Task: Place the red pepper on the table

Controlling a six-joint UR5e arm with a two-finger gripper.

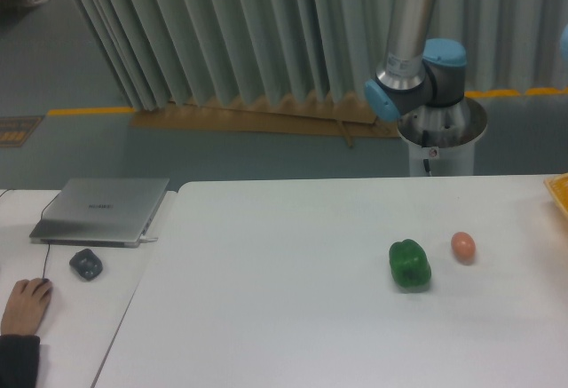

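Observation:
The red pepper is out of view. The large white table (284, 317) fills the lower middle and right of the camera view. Behind its far edge stands the arm's base and lower joints (417, 68), rising out of the top of the frame. The gripper itself is not in view.
A green bell pepper (409, 264) and a small orange-brown egg (462, 246) lie on the table's right half. A yellow object's corner (559, 191) shows at the right edge. On the left desk are a closed laptop (102, 210), a dark mouse (86, 264) and a person's hand (25, 306).

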